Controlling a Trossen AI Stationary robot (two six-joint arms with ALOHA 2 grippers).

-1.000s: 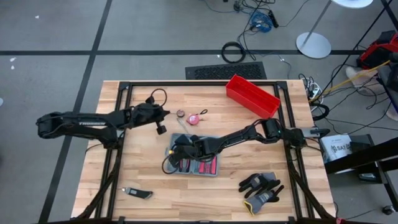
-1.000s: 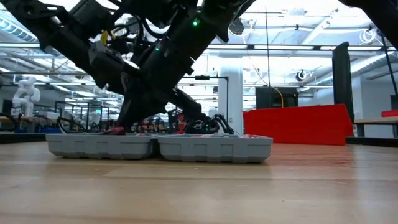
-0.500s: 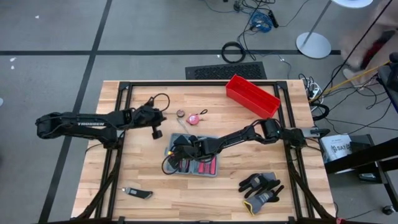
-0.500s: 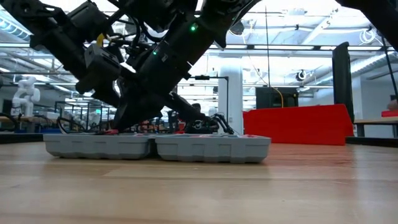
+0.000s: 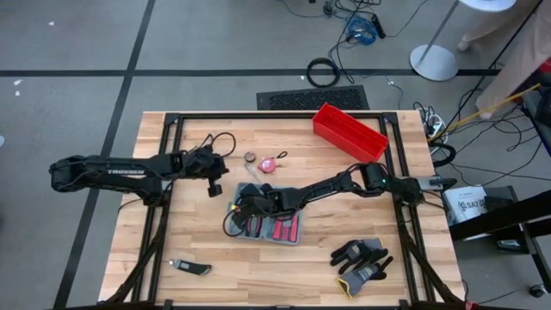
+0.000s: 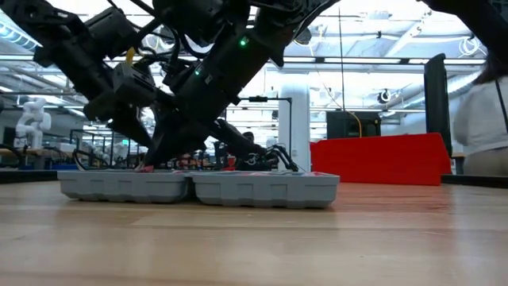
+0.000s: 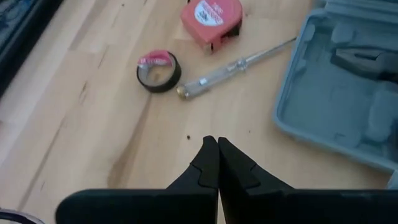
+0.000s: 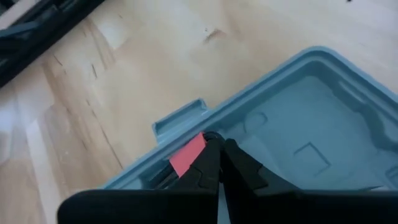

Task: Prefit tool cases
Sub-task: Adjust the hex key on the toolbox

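The grey-blue tool case (image 5: 280,228) lies open and flat on the wooden table, red-handled tools in its moulded slots; the low view shows its two halves (image 6: 198,188) side by side. My right gripper (image 5: 242,207), shut, reaches down into the case's left half (image 8: 298,124). Left of the case, my left gripper (image 5: 215,187) hangs shut over bare wood, pointing slantwise down and touching nothing (image 7: 217,140). My right gripper sets its shut fingertips (image 8: 211,155) against the inner wall of the case's left half, beside the latch tab (image 8: 180,118). The fingers slant down from the table's right. A red piece (image 8: 185,157) lies against them; whether they pinch it cannot be told. The case stays flat on the table.
A red tape measure (image 7: 211,18), a black tape roll (image 7: 158,70) and a clear-handled screwdriver (image 7: 236,64) lie just beyond the case. A red bin (image 5: 349,132) stands far right; gloves (image 5: 362,258) lie near right, a utility knife (image 5: 189,268) near left.
My left gripper has tipped farther down and sunk a little toward the table's near edge, staying shut. The case's right half has slid slightly toward the left.
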